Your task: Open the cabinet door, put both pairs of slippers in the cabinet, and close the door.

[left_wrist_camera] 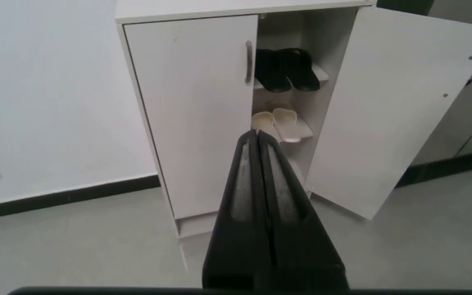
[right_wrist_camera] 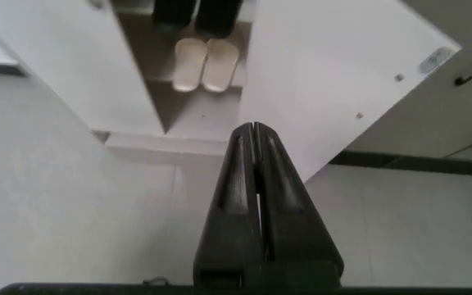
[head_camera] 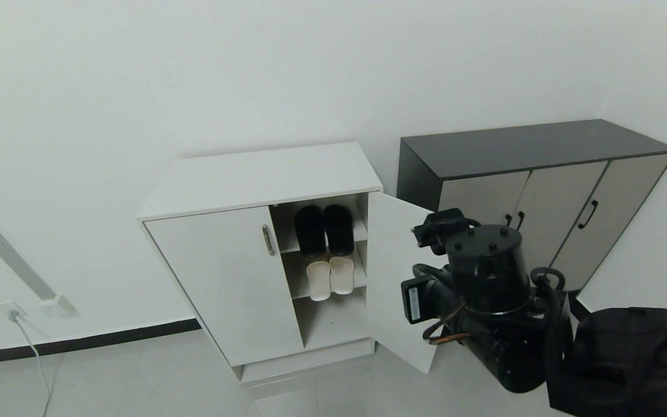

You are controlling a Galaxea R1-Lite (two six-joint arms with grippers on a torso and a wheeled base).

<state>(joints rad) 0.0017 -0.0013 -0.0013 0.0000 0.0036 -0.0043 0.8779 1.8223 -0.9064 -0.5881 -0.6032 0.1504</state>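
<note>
In the head view, a white boxy cabinet (head_camera: 258, 174) with a smooth flat top stands on the pale grey tiled floor (head_camera: 136, 376), against the wall. Its flat left door (head_camera: 223, 278) is closed and has a thin shiny metal handle (head_camera: 268, 240). Its flat right door (head_camera: 394, 278) is swung wide open toward the near side. A pair of black slippers (head_camera: 325, 230) lies side by side on the top shelf. A pair of soft-looking cream-white slippers (head_camera: 329, 278) lies side by side on the shelf below. To the right stands a dark-topped cabinet with grey doors (head_camera: 519, 145).

In the left wrist view, the black left claw (left_wrist_camera: 256, 135) has two long flat fingers clenched tight, one against the other. It hangs over the floor in front of the white boxy cabinet. Both pairs of slippers sit on their shelves beyond it.

In the right wrist view, the black right claw (right_wrist_camera: 255, 129) is clenched the same way. It is over the floor, near the open flat right door. A small oval metal plate is on that door, near its corner.
</note>
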